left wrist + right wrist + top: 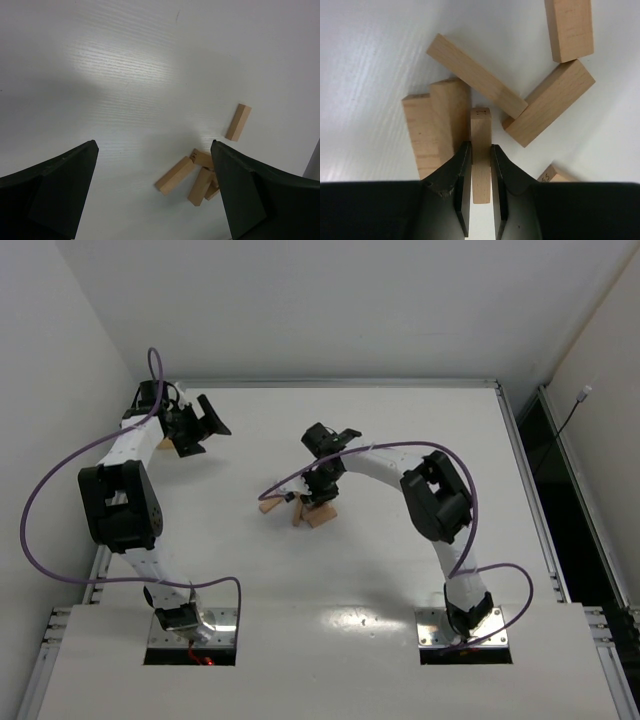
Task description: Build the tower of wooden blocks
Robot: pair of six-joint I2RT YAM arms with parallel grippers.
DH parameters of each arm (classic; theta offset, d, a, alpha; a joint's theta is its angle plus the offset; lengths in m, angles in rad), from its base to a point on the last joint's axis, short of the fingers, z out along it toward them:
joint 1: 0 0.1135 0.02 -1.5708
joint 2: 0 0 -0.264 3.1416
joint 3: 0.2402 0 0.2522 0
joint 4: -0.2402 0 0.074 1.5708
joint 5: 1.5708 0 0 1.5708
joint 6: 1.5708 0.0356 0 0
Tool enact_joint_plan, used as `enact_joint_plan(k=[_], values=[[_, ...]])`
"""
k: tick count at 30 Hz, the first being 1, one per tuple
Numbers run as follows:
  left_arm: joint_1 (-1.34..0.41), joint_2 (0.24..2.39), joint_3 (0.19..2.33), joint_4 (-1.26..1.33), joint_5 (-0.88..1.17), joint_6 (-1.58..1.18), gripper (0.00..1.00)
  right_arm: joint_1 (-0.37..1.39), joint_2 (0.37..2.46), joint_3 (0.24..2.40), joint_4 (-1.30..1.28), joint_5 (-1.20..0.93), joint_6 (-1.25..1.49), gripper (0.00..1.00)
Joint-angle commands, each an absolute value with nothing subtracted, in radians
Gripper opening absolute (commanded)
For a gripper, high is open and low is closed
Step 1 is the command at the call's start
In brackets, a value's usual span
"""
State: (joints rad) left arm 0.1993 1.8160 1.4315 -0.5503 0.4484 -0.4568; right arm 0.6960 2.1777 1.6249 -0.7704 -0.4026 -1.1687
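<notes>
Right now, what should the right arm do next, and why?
Probably lift straight up: the right gripper is shut on one wood block, and loose blocks crowd close beside it, so sideways motion might knock them.

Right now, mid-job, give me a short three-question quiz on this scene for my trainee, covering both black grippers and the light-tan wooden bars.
1. True or false: the left arm's black two-finger gripper is clamped on a bar.
2. What does the right arm's black gripper pinch? A) one light-tan wooden rectangular bar B) two bars C) nothing
3. Do the other loose bars form a jumble or a standing tower?
Key: 1 false, open over the white table. 2 A. 3 jumble.
</notes>
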Motion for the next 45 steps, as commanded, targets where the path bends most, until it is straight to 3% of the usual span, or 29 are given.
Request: enact_joint_plan(k=[1, 6, 11, 16, 23, 29, 38, 41, 45], values=[[0.215, 1.801, 1.450, -0.528, 0.465, -0.468, 0.95, 0.681, 2.031, 1.626, -0.769, -0.503, -1.021, 0.00], [0.215, 1.792, 1.440, -0.528, 0.486, -0.459, 0.95, 0.600, 1.918, 1.626, -0.698, -0.596, -0.711, 0.00], [0.206, 1.782, 1.440, -0.517, 0.535, -0.439, 0.95, 0.438, 1.884, 1.586, -0.605, -0.687, -0.196, 0.00], [0.196, 1.782, 1.450, -0.506, 0.557, -0.419, 0.95, 0.208, 1.917, 1.389, -0.346, -0.877, 0.225, 0.00], [0.196, 1.782, 1.450, -0.506, 0.557, -0.400, 0.95, 0.097, 2.032, 1.252, -0.042, -0.985, 0.682, 0.00], [0.196, 1.773, 1.450, -0.506, 0.546, -0.382, 0.95, 0.087, 2.157, 1.273, 0.046, -0.985, 0.799, 0.00], [0.196, 1.775, 1.440, -0.515, 0.537, -0.373, 0.95, 0.087, 2.215, 1.330, -0.164, -0.827, 0.707, 0.00], [0.196, 1.775, 1.440, -0.515, 0.537, -0.373, 0.95, 0.078, 2.206, 1.330, -0.244, -0.756, 0.666, 0.22], [0.196, 1.775, 1.440, -0.515, 0.546, -0.373, 0.95, 0.069, 2.194, 1.330, -0.294, -0.697, 0.618, 0.35]])
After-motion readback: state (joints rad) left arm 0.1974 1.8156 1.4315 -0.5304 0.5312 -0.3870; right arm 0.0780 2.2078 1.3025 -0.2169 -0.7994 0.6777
